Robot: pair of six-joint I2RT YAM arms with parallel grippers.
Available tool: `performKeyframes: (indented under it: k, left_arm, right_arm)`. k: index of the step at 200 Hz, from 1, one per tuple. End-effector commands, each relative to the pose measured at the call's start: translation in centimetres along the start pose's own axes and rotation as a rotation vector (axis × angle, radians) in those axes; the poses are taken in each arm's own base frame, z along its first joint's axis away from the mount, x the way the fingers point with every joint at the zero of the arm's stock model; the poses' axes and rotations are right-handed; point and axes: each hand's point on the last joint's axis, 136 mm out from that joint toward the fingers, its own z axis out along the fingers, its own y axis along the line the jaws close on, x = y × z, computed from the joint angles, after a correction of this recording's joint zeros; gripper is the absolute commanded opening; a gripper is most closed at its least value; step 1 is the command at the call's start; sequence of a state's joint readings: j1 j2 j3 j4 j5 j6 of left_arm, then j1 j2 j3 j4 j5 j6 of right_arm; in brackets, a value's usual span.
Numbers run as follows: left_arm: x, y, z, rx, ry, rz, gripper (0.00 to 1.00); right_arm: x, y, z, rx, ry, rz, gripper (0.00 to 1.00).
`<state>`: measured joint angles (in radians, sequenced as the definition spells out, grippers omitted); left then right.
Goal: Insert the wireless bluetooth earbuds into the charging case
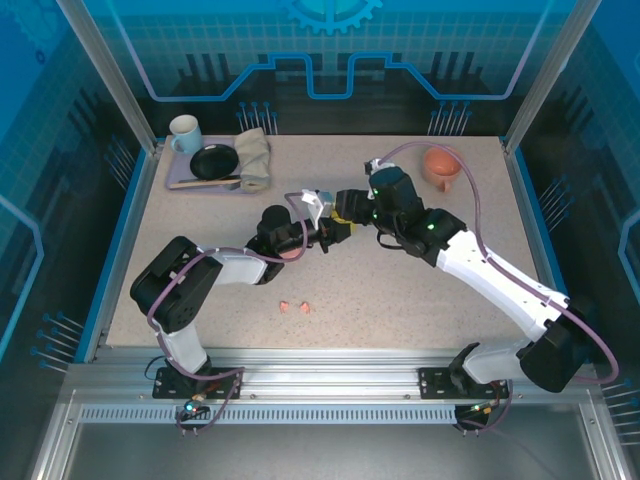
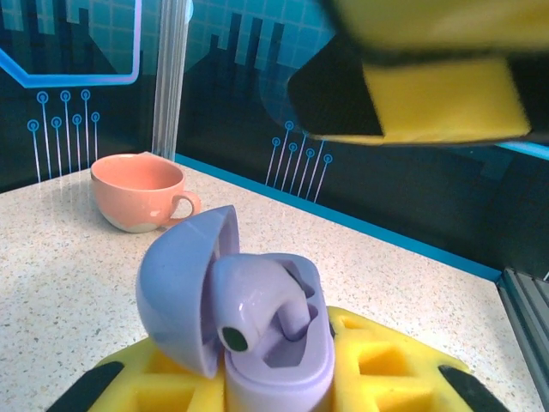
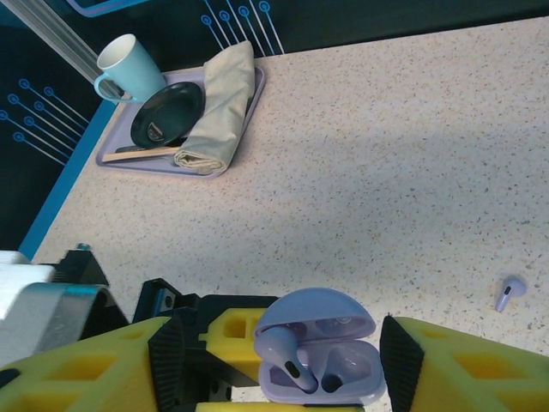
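The left gripper (image 2: 279,390) is clamping its yellow fingers on the base of the lilac-purple plastic clamshell charging case (image 3: 343,371), whose lid is standing open. One lilac earbud (image 2: 257,305) is sitting tilted in a slot of the case. The right gripper (image 3: 285,359) is hanging over the case with its jaws spread wide, gripping nothing. A second lilac earbud (image 3: 510,292) is lying on the speckled beige tabletop (image 3: 386,172), and two salmon-pink earbuds (image 1: 295,306) are lying together nearer the arms' bases.

No legible words, brands, numbers or labels anywhere. Only wordless graphics: a blue gear emblem (image 1: 331,10) on the back wall panel (image 1: 330,60), and glowing circuit-line traces (image 2: 60,112) printed on the dark side walls.
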<state>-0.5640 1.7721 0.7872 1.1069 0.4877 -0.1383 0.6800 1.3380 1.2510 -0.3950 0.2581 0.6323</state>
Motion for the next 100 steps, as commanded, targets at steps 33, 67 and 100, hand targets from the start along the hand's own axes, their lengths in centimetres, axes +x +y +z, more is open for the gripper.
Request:
performKeyframes:
  k: [33,67,100]
  left_arm:
    - [-0.8,-1.5,-0.5,0.057,-0.002,0.077,0.0]
    - [-1.2,-1.9,-0.6,0.068,0.003,0.107,0.0]
    - [-1.8,-2.4,-0.7,0.087,0.003,0.126,0.0]
  right_arm:
    - [0.6,0.9,-1.6,-0.055,0.117,0.019,0.44]
    - [1.2,0.7,-1.3,-0.051,0.15,-0.007,0.27]
    - [1.5,0.6,-0.3,-0.047,0.167,-0.005,0.23]
